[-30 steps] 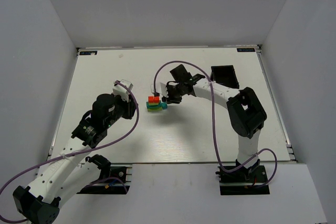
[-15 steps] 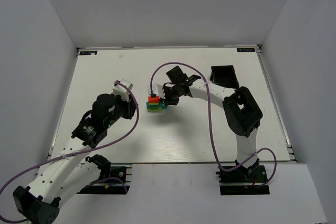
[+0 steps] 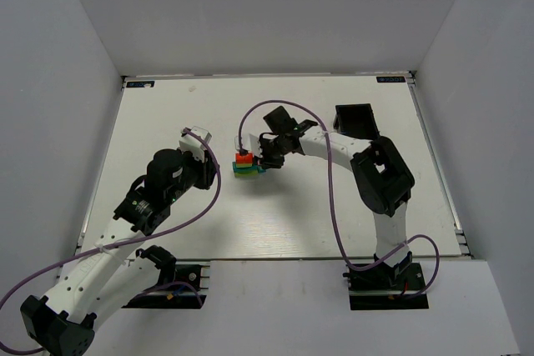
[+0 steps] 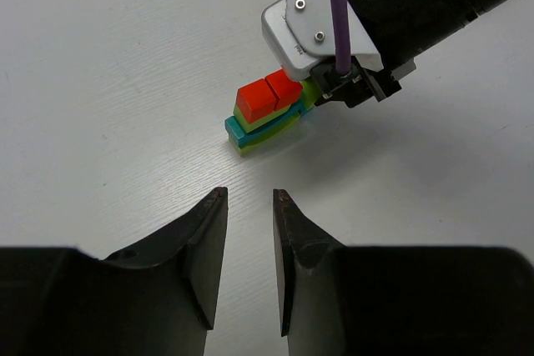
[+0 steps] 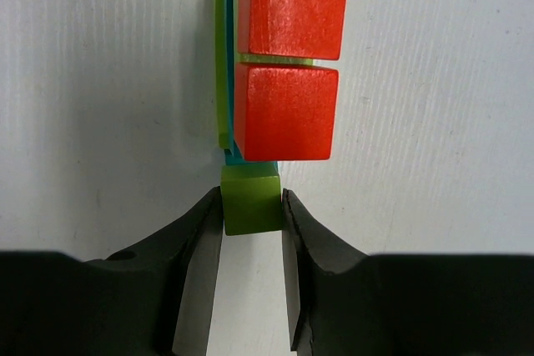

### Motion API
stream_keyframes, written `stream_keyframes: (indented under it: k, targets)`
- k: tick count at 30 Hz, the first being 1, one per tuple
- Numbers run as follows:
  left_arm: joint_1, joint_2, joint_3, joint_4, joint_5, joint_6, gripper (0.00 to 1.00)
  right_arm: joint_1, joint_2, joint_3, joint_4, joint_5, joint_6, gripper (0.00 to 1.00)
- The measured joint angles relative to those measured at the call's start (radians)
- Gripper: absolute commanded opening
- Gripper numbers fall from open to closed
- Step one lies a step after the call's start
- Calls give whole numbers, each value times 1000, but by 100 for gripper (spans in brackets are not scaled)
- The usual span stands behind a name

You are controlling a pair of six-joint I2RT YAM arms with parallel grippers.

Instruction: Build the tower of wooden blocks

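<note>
The wood block tower [image 3: 243,164] stands mid-table: lime-green and teal flat bars with two red cubes [image 5: 285,111] on top. It also shows in the left wrist view [image 4: 265,111]. My right gripper [image 5: 252,193] is shut on a lime-green cube [image 5: 251,204], which it holds against the near end of the tower, just above the end of the teal bar [image 5: 231,154]. In the top view, the right gripper [image 3: 264,159] is just right of the tower. My left gripper [image 4: 249,198] is open and empty, a short way to the left of the tower. In the top view, the left gripper [image 3: 214,171] is to the tower's left.
A black rectangular bin [image 3: 356,118] stands behind the right arm at the back right. Purple cables loop over both arms. White walls enclose the table [image 3: 167,122] on three sides.
My right gripper has moved a little lower with the green cube, up against the tower. The left arm has not moved.
</note>
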Motion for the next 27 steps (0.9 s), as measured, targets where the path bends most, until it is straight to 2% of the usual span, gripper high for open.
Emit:
stream_keyframes:
  k: [15,23,27]
  targets:
    - [0,0,0,0,0,0,39,9,4,1,18,3,25,22]
    - [0,0,0,0,0,0,39,9,4,1,21,3,27,25]
    - [0,0,0,0,0,0,39,9,4,1,21,3,28,30]
